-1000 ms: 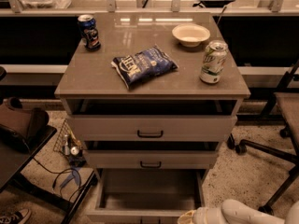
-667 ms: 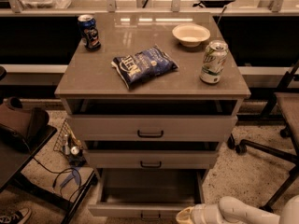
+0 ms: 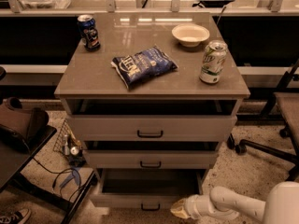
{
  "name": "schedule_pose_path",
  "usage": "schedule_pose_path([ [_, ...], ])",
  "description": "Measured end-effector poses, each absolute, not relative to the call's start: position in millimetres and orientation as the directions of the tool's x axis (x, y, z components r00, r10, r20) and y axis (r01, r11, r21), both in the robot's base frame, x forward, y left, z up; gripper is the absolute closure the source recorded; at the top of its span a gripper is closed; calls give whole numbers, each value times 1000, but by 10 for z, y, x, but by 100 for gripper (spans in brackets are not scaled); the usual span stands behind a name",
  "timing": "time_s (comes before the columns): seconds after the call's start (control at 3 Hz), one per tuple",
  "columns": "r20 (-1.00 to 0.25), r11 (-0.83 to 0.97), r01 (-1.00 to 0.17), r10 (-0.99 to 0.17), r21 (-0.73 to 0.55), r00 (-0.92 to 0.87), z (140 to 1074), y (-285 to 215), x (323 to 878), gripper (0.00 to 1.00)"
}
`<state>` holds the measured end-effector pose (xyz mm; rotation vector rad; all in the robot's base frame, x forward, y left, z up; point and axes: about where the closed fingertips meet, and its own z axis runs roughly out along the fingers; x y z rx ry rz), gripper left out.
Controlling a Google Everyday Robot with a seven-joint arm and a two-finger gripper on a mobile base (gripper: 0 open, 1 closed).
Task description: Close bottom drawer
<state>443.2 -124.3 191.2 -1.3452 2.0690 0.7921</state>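
The bottom drawer is the lowest of three in the grey-beige cabinet. It stands pulled out, its dark inside showing, with a small black bar handle on its flat front. My gripper is at the end of the white arm at the bottom right, right against the right end of the drawer front. The two drawers above, with like handles, are also slightly open.
On the cabinet top lie a blue chip bag, a dark can, a green-white can and a white bowl. An office chair base stands to the right. A dark seat and cables are on the left.
The bottom drawer has slid inward a little, showing less of its inside. My gripper has moved left and forward along with the drawer front.
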Motion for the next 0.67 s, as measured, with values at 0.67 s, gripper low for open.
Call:
schedule_pose_path([
  [0.67,-699,314,-936,-633,161,-333,1925,-1009,4879,100],
])
